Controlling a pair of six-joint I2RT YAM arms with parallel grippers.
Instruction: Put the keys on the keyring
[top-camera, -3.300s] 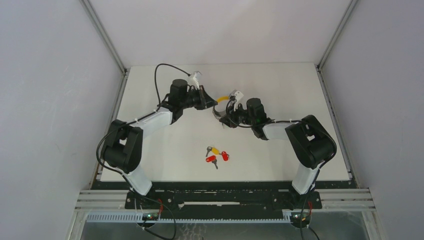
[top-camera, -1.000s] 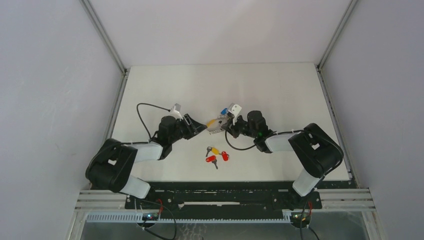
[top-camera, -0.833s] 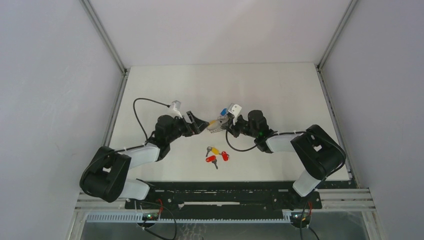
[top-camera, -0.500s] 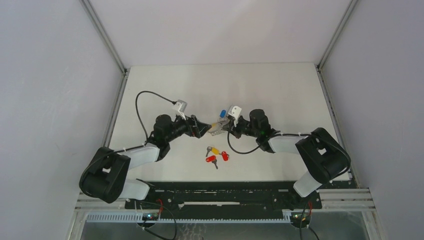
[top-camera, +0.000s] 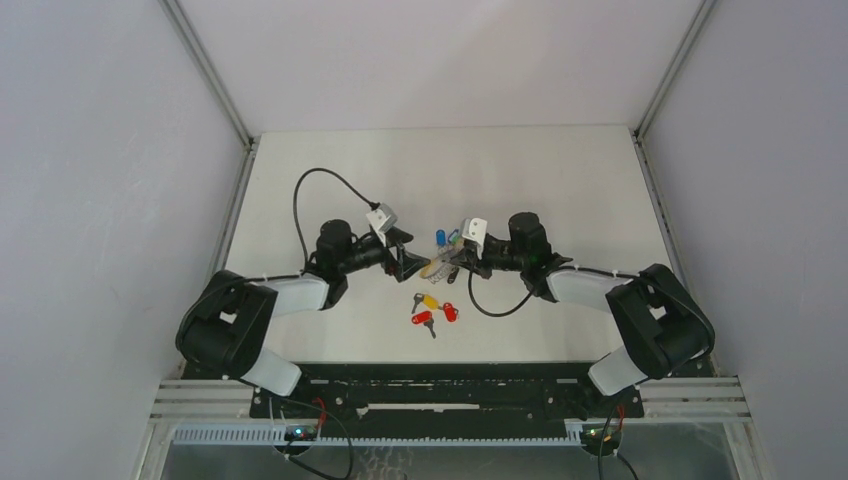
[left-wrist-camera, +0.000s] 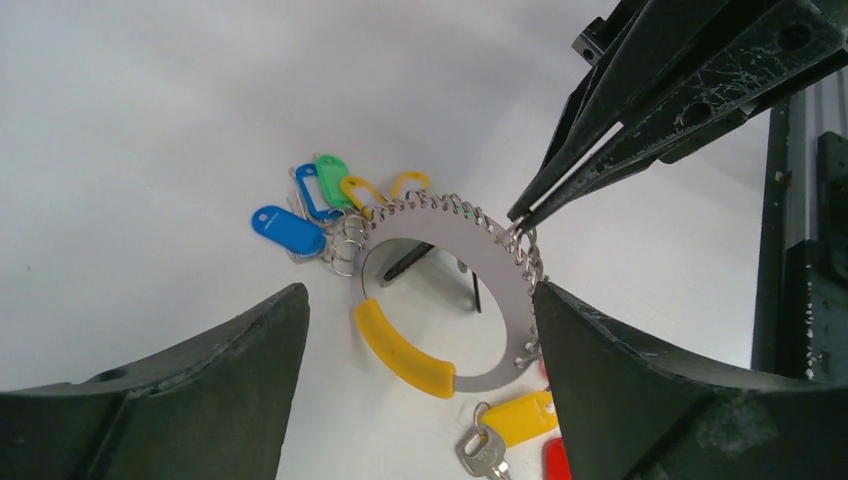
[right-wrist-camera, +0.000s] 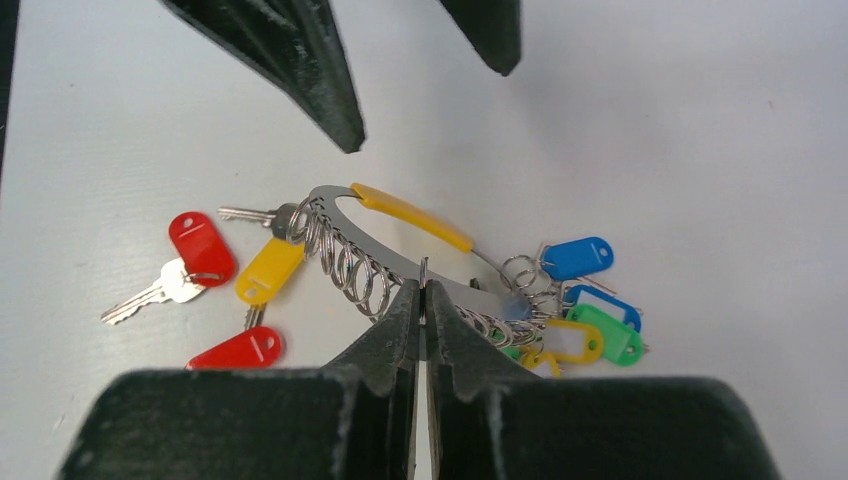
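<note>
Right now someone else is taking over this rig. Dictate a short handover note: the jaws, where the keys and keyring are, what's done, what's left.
Right gripper: jaws shut on the keyring, pinching its rim low over the table.
Left gripper: jaws open and empty, facing the keyring's yellow band without touching it.
Loose keys: three on the table beside the keyring, two with red tags and one with a yellow tag.
Done: the keyring is gripped and presented. None of the three keys looks threaded.
Left: probably pick up each key with the left gripper and thread it onto the keyring.
</note>
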